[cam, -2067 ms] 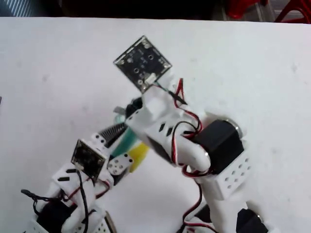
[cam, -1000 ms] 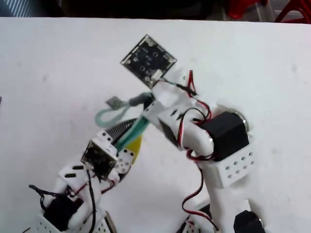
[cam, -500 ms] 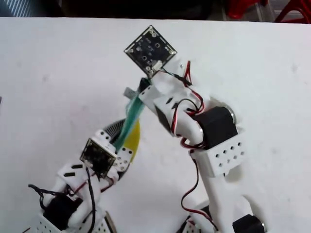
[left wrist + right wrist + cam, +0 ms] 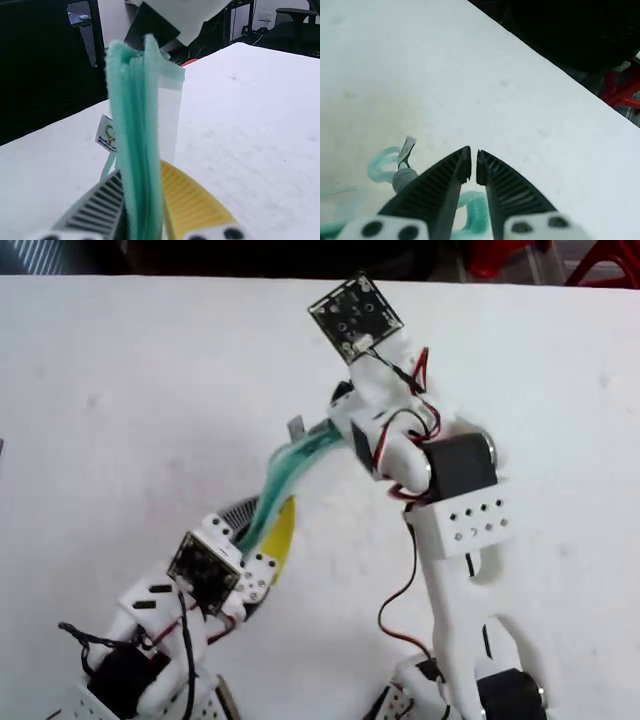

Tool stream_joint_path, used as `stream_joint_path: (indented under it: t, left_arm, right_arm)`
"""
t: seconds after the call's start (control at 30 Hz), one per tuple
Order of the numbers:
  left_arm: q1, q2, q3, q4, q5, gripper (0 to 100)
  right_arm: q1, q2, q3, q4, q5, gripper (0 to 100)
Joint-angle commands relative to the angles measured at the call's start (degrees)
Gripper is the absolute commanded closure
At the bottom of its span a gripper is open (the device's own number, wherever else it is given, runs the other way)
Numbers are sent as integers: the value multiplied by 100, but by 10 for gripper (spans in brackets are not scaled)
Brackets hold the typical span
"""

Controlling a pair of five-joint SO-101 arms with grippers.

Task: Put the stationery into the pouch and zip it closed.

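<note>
Fingers (image 4: 192, 202) of the left gripper (image 4: 142, 180) are clamping the teal mesh pouch (image 4: 137, 125) edge-on, likely anchoring one end. Right gripper (image 4: 472, 161) is sitting at the far end, fingers (image 4: 445, 180) pressed nearly together, teal mesh showing between them; grey zip pull (image 4: 402, 177) and its tag (image 4: 406, 147) are lying just beside. Pouch is hanging stretched between both grippers over the white table (image 4: 120, 370) — tension probably helping the zip run.

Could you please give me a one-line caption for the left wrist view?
Left gripper clamps the green pouch edge-on, white table beyond.
</note>
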Motion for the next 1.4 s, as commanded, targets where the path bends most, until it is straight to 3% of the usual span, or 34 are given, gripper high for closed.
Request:
stream_joint_path:
  t: [0.0,0.17,0.33,0.63,0.8,1.0,1.13,1.27,1.37]
  left_arm:
    - [-22,-4,-62,35,-53,980]
    - [-382,-4,-176,53,-18,980]
    - [-514,-4,-440,352,-9,980]
    - [-470,-4,-404,343,-9,980]
    - [-470,-4,-396,343,-9,980]
    - [-470,-4,-387,360,-18,980]
    - [-470,-4,-396,360,-18,980]
    - [-514,-4,-404,360,-18,980]
    - [-514,-4,-440,360,-18,978]
  right_arm:
    - [-84,40,97,-13,70,981]
    - [330,101,141,-189,105,981]
    - [989,101,730,-848,642,981]
    - [1314,22,1248,-1376,615,981]
    - [980,-593,316,-382,-457,980]
    - [-303,-1033,-967,1402,-589,861]
    - [-892,-1015,-1160,1156,-633,876]
    - [-971,-734,-879,637,-633,973]
    - [-998,-505,-703,752,-633,971]
